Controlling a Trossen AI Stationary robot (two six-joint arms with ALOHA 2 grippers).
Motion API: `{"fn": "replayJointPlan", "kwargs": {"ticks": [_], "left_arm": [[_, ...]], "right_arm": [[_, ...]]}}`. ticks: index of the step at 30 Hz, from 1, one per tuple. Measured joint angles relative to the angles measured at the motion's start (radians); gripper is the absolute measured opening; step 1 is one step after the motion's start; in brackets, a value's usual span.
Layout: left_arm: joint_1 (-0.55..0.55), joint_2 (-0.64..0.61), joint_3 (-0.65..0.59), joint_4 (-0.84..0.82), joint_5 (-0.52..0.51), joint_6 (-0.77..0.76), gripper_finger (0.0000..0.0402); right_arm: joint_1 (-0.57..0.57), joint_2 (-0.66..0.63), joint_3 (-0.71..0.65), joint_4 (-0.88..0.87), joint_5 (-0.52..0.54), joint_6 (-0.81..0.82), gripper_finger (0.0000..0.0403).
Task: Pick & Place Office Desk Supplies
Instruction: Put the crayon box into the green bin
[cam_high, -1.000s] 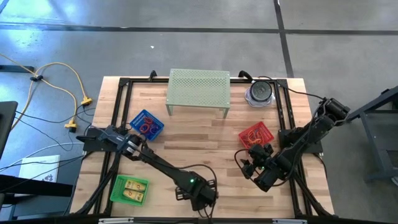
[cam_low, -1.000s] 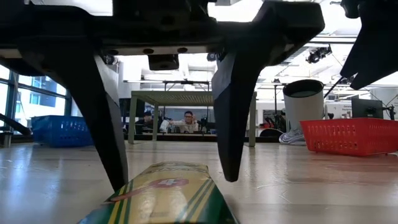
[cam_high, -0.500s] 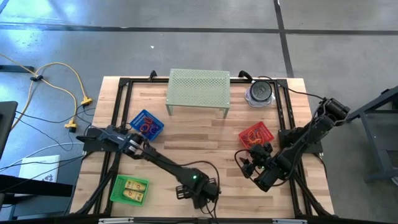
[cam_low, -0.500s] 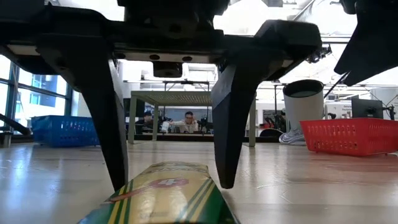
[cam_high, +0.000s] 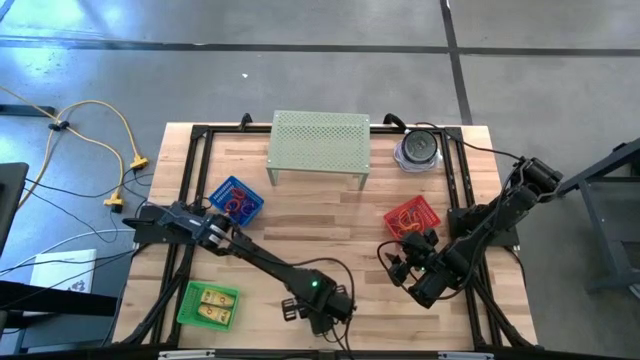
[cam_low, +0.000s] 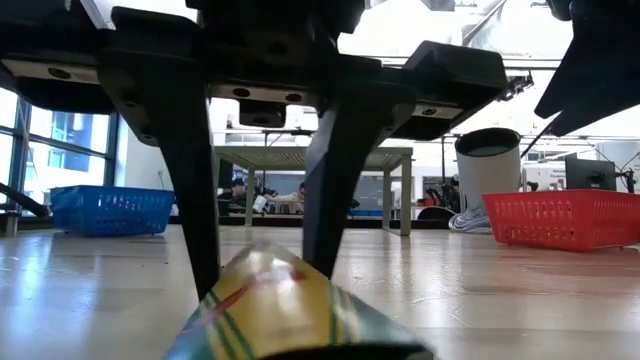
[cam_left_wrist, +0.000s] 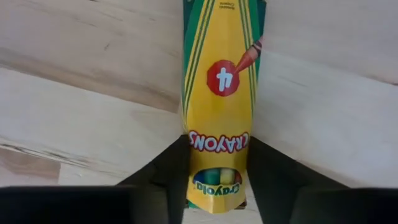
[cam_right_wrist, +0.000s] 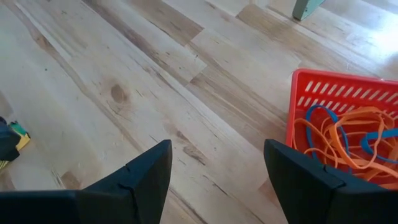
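Note:
A yellow-and-green crayon box (cam_left_wrist: 217, 93) lies near the table's near edge, and my left gripper (cam_left_wrist: 217, 177) stands over it, shut on it. The low view shows the same box (cam_low: 285, 305) right in front of the camera, below my left gripper (cam_low: 262, 245). My right gripper (cam_right_wrist: 217, 171) hangs open above bare wood beside the red basket (cam_right_wrist: 348, 118), touching nothing. Orange and blue rubber bands (cam_right_wrist: 348, 134) lie in that basket. In the high view my left gripper (cam_high: 318, 305) is at the near edge and my right gripper (cam_high: 405, 262) is near the red basket (cam_high: 411, 218). My left gripper pinches the crayon box between its two fingers (cam_left_wrist: 171, 168), one on each long side, near the end with the window (cam_left_wrist: 216, 180). The fingers come from above, pointing down, and lie across the box. Whether the box is off the table I cannot tell.
A green basket (cam_high: 208, 305) with yellow boxes sits at the near left, a blue basket (cam_high: 236, 198) with bands at the left. The pale green perforated stand (cam_high: 320, 145) and a round container (cam_high: 418, 148) stand along the far edge. Bare wood lies in the table's middle.
My left gripper has shut: its fingers stood wide on either side of the crayon box and have now drawn in against its sides. In the low view the box's end facing the camera has shifted a little. The right arm has kept still.

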Motion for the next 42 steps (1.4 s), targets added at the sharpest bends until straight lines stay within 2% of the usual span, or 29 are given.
{"fn": "replayJointPlan", "kwargs": {"ticks": [6, 13, 18, 25, 29, 34, 42], "left_arm": [[-0.001, -0.005, 0.000, -0.015, -0.012, -0.064, 0.0102], [-0.017, -0.060, -0.004, -0.028, -0.072, -0.131, 0.0099], [-0.034, -0.101, -0.008, -0.124, -0.124, -0.211, 0.0098], [-0.071, -0.175, -0.008, -0.259, -0.123, -0.366, 0.0098], [-0.096, -0.241, -0.006, -0.320, -0.120, -0.538, 0.0098], [-0.117, -0.323, -0.004, -0.395, -0.052, -0.894, 0.0098], [-0.234, -0.366, -0.003, -0.574, 0.075, -1.185, 0.0098]], "right_arm": [[0.000, 0.000, 0.000, 0.000, 0.001, -0.006, 0.0244], [0.000, 0.000, 0.000, 0.000, 0.001, -0.007, 0.0244], [0.000, 0.000, 0.000, 0.000, -0.002, -0.007, 0.0244], [0.000, 0.000, 0.000, 0.000, -0.002, -0.013, 0.0244], [0.000, 0.000, 0.000, 0.000, -0.002, -0.014, 0.0244], [0.000, 0.000, -0.001, -0.001, 0.003, -0.031, 0.0244], [0.000, 0.000, -0.001, 0.000, 0.026, -0.060, 0.0244]]}}
